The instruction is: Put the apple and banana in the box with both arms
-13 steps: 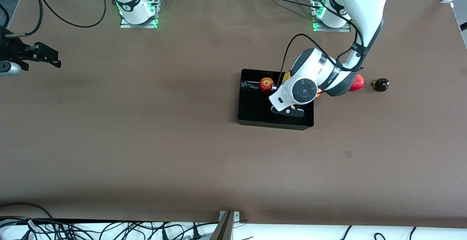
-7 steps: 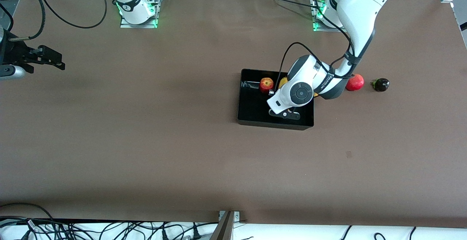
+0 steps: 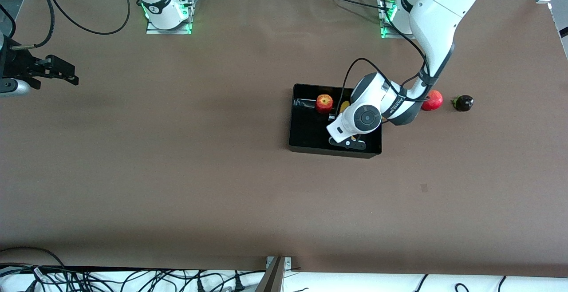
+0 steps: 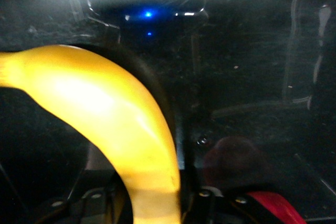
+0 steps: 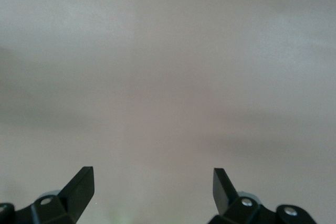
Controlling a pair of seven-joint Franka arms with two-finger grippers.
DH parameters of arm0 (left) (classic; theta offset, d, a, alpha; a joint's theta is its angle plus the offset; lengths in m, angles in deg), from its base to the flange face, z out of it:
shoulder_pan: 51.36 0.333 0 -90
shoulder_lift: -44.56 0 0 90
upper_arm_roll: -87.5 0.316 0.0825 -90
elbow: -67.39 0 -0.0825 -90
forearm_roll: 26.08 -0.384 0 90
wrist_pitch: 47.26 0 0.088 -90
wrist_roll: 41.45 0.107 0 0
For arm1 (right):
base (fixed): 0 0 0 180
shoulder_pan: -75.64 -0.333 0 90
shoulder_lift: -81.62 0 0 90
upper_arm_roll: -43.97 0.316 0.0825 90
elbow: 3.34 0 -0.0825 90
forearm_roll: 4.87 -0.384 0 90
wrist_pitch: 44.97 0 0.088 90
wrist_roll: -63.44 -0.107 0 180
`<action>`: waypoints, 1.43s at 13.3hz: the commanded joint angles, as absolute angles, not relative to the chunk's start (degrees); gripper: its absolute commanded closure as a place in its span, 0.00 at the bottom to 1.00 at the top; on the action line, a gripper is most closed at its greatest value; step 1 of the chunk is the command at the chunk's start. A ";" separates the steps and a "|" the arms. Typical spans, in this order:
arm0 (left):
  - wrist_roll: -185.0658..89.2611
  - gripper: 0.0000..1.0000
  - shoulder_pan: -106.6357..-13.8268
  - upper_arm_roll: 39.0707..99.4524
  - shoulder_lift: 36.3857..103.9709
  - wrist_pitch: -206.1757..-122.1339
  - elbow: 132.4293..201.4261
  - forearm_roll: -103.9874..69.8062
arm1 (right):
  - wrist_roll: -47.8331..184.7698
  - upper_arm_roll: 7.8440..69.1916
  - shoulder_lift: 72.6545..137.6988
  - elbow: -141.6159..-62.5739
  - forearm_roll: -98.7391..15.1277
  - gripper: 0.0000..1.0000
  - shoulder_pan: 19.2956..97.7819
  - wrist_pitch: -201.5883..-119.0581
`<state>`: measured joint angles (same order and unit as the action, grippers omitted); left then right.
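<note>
We see the left pincer [image 3: 347, 143] low inside the box [image 3: 306, 143], letting go of the banana [image 4: 113, 124]. The apple [image 3: 324, 102] lies in the box, farther from the front camera. The right pincer [image 5: 152, 187] waits, fingers apart, over the counter [image 3: 177, 172] at its own end.

Even overhead light falls on the brown surface [image 3: 177, 172], shadows soft. The left wrist view is dim inside the box [image 4: 252, 77], with glare on the blurred banana [image 4: 105, 114]. The right wrist view looks pale and hazy.
</note>
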<state>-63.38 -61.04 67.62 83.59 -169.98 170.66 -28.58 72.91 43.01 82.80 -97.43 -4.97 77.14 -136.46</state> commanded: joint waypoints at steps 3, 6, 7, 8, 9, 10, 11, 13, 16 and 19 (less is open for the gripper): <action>-65.10 0.00 -58.92 66.93 78.60 -162.87 168.82 -29.43 | 73.28 43.18 82.94 -96.50 -6.28 0.00 77.57 -136.11; -65.44 0.00 -57.08 67.37 70.95 -148.20 163.74 -29.16 | 73.28 43.18 82.94 -96.50 -6.28 0.00 77.57 -136.11; -66.14 0.00 -55.94 67.63 69.27 -143.72 161.20 -29.07 | 73.28 43.18 82.94 -96.50 -6.28 0.00 77.57 -136.11; -67.02 0.00 -54.80 67.90 68.12 -140.80 157.86 -29.07 | 73.28 43.18 82.94 -96.50 -6.28 0.00 77.57 -136.02; -66.94 0.00 -53.57 68.86 66.63 -137.29 154.44 -28.72 | 73.28 43.18 82.94 -96.50 -6.28 0.00 77.57 -136.11; -66.85 0.00 -53.03 70.08 65.14 -134.56 151.97 -26.46 | 73.28 43.18 83.03 -96.50 -6.28 0.00 77.57 -136.11; -66.50 0.00 -52.85 72.71 62.77 -133.83 150.64 -25.13 | 73.28 43.18 82.94 -96.50 -6.28 0.00 77.57 -136.02; -66.41 0.00 -51.81 76.15 56.72 -133.65 150.54 -24.59 | 73.28 43.18 82.94 -96.50 -6.28 0.00 77.57 -136.02; -65.63 0.00 -51.62 81.94 53.44 -134.09 149.93 -24.76 | 73.28 43.18 82.94 -96.50 -6.28 0.00 77.57 -136.02; -52.84 0.00 -51.97 87.74 51.51 -134.79 149.57 -24.59 | 73.37 43.18 82.94 -96.50 -5.75 0.00 77.57 -136.11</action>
